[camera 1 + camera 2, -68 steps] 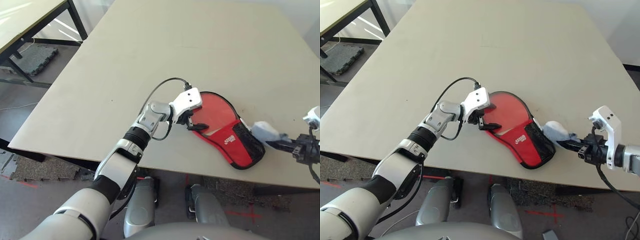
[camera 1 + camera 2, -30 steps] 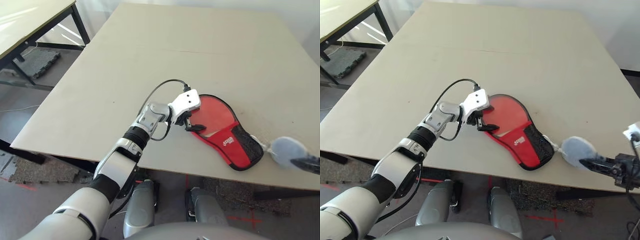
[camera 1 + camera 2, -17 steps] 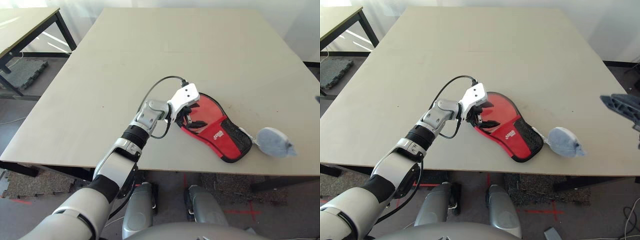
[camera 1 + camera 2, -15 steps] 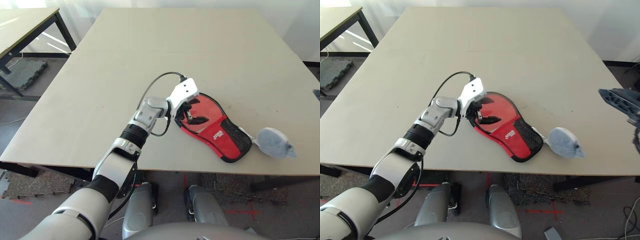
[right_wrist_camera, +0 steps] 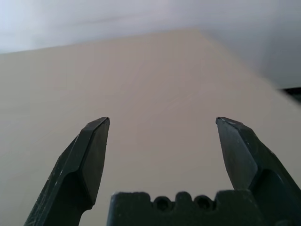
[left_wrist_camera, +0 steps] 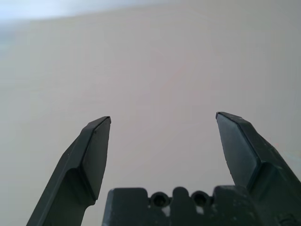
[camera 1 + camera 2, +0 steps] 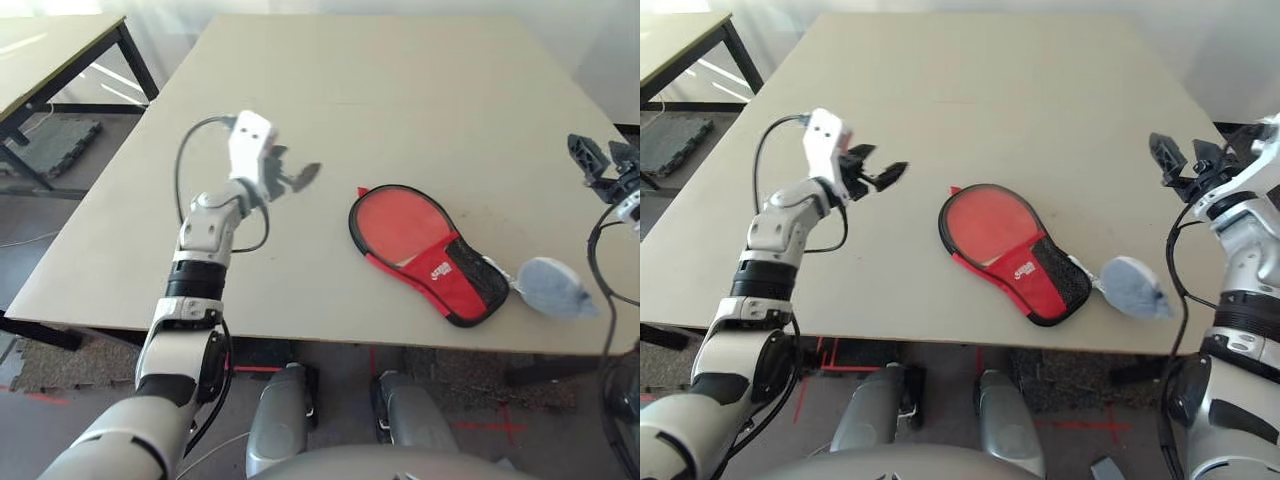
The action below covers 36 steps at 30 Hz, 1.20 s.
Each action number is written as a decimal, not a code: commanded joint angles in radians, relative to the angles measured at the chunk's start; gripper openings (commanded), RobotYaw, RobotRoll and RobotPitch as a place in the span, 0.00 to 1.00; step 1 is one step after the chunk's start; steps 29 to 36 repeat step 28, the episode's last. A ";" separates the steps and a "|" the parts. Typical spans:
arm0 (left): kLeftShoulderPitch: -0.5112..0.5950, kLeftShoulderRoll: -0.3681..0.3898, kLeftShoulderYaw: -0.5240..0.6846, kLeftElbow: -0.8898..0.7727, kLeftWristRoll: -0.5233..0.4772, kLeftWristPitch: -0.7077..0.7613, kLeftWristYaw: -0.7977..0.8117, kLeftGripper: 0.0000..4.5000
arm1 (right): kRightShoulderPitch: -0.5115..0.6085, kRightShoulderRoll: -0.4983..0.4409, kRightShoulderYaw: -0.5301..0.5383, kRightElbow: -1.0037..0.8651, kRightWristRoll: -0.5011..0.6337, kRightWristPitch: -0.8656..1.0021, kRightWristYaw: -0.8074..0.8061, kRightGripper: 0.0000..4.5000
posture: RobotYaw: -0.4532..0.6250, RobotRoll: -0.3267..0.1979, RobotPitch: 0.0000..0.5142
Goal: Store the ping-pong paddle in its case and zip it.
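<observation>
Two tables show: part of one table [image 7: 50, 50] at the far left, and one large pale table [image 7: 330, 130] before the robot.

Two silver arms reach over the large table, each with one gripper of two black fingers. The left gripper [image 7: 882, 166] hangs over the left part of the tabletop, its two fingers spread wide and holding nothing, well apart from the case.

One case [image 7: 455, 285] lies flat right of the middle, close to the near edge. Its round end points far and left, its narrower end near and right. It has one clear window, one red panel with one white logo and one patch of black mesh, and one small red tab sticks out at its far left side. Red shows through the window.

One grey-white wad [image 7: 550, 287] lies on the tabletop just right of the case, a pale cord between the two.

The right gripper [image 7: 1185, 165] is above the table's right side, farther off than the wad, its two fingers wide apart and empty.
</observation>
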 commanded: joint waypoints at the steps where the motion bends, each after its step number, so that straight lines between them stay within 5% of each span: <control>1: 0.053 0.012 0.046 0.089 0.033 -0.127 0.166 1.00 | -0.021 0.020 0.020 0.137 -0.071 -0.151 -0.111 1.00 | 0.45 0.62 0.15; 15: 0.083 0.000 0.047 0.217 0.007 -0.249 0.262 1.00 | -0.026 0.069 0.041 0.335 -0.126 -0.246 -0.359 1.00 | 0.47 0.62 0.18; 36: 0.074 0.019 0.048 0.243 -0.009 -0.265 0.263 1.00 | -0.019 0.115 0.053 0.335 -0.120 -0.210 -0.454 1.00 | 0.48 0.62 0.17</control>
